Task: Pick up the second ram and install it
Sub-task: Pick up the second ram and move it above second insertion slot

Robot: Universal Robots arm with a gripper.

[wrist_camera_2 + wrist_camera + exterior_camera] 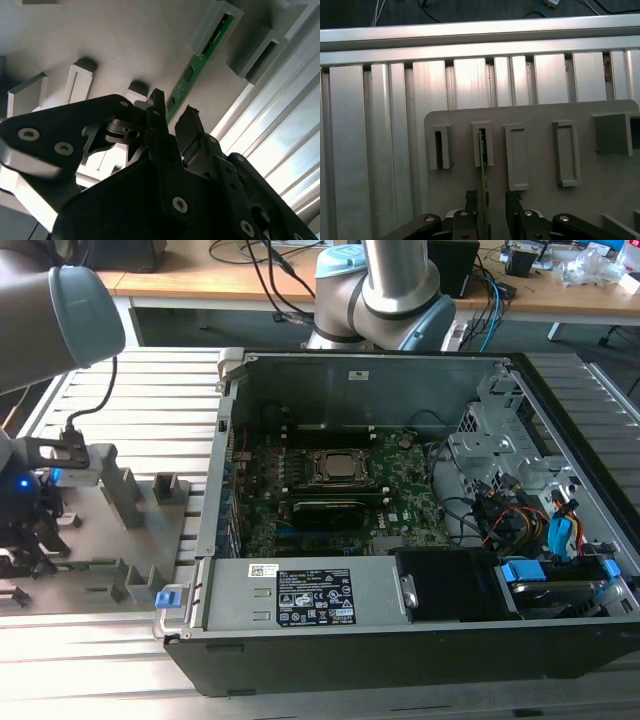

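Our claw [490,201] stands apart, a finger either side of the ram stick [483,165]; the stick sits nearer one finger, so we should centre before clamping.

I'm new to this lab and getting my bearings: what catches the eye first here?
The open computer case dominates the exterior view, its motherboard bare inside. At that view's left a grey fixture plate lies on the slatted table. In the first wrist view a thin green ram stands on edge in a fixture slot, flanked by the open pincer.
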